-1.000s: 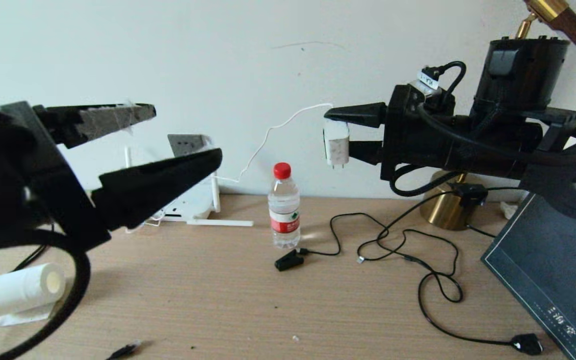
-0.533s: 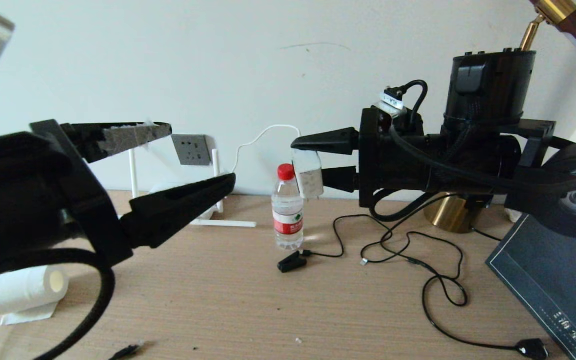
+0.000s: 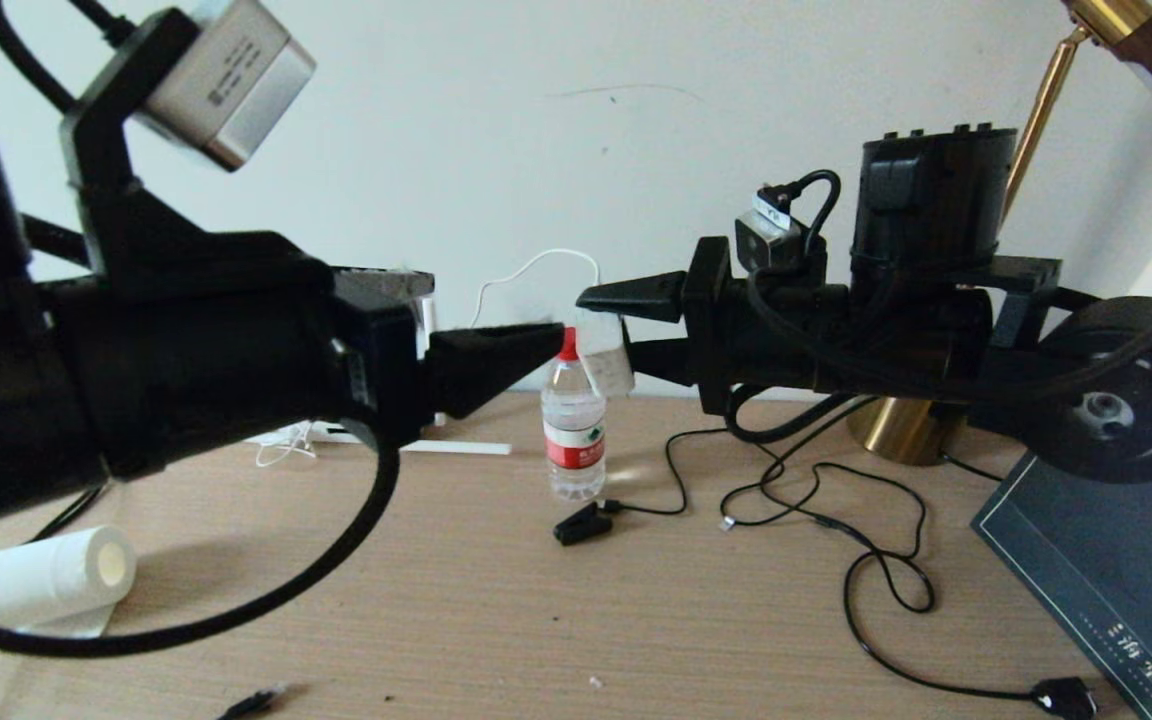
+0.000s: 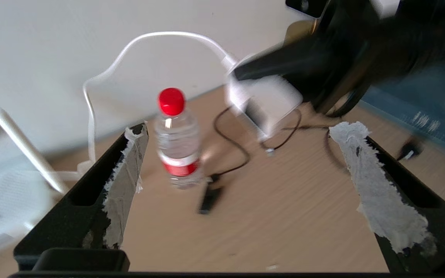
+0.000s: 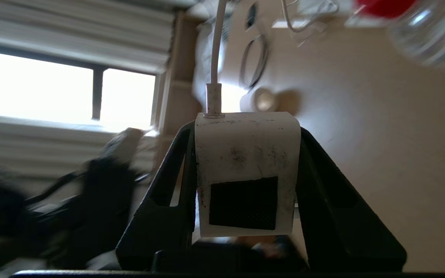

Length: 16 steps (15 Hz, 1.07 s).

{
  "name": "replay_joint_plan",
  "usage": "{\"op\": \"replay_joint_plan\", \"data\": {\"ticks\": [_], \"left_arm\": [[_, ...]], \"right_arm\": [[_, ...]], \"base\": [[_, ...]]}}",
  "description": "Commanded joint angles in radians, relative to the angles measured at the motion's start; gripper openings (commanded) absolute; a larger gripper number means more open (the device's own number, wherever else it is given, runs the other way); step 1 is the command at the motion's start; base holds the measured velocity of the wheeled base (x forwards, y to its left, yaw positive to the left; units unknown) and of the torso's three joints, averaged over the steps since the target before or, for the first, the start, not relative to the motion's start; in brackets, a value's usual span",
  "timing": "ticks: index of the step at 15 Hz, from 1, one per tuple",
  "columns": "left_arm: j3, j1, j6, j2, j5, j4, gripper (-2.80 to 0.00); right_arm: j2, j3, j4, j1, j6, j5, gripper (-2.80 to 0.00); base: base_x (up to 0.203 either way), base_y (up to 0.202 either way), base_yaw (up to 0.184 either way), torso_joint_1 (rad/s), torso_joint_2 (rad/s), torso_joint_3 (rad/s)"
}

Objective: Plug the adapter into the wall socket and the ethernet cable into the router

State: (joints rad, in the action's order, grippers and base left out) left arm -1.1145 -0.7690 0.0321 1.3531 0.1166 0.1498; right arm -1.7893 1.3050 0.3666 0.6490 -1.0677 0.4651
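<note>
Right gripper (image 3: 604,330) is clamping the adapter (image 3: 608,362) above the water bottle (image 3: 573,425), while the left gripper (image 4: 242,154) is hanging wide open facing it.

It looks like a room in a home or small office, though little of it shows. A wooden desk (image 3: 496,600) stands against a plain white wall (image 3: 536,150). On it sit a brass lamp (image 3: 901,430), a water bottle (image 3: 573,425), a paper roll (image 3: 51,578), a dark book (image 3: 1106,540) and loose black cables (image 3: 836,520). A bright window (image 5: 64,92) with blinds shows in the right wrist view.
</note>
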Motion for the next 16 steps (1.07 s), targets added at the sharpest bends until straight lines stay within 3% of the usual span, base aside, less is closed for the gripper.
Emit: {"op": "replay_joint_plan", "data": {"ticks": [1,4,8,12,16], "left_arm": [[-0.145,-0.060,-0.087,0.087,0.083,-0.115,0.00],[-0.269,-0.117,-0.213,0.127,0.172,-0.329,0.00],[-0.378,-0.129,-0.409,0.187,0.184,-0.536,0.00],[-0.436,-0.132,-0.461,0.247,0.184,-0.537,0.00],[-0.446,-0.124,-0.469,0.262,0.184,-0.544,0.00]], "right_arm": [[-0.018,-0.004,0.003,0.011,0.008,-0.036,-2.80],[-0.021,0.005,0.003,0.016,0.009,-0.091,-2.80],[-0.024,0.009,0.000,0.035,0.057,-0.193,-2.80],[-0.010,-0.003,0.000,0.086,0.107,-0.263,-2.80],[-0.001,-0.003,0.003,0.092,0.107,-0.270,-2.80]], "base": [[0.000,0.000,0.000,0.000,0.00,0.000],[0.000,0.000,0.000,0.000,0.00,0.000],[0.000,0.000,0.000,0.000,0.00,0.000],[0.000,0.000,0.000,0.000,0.00,0.000],[0.000,0.000,0.000,0.000,0.00,0.000]]}}
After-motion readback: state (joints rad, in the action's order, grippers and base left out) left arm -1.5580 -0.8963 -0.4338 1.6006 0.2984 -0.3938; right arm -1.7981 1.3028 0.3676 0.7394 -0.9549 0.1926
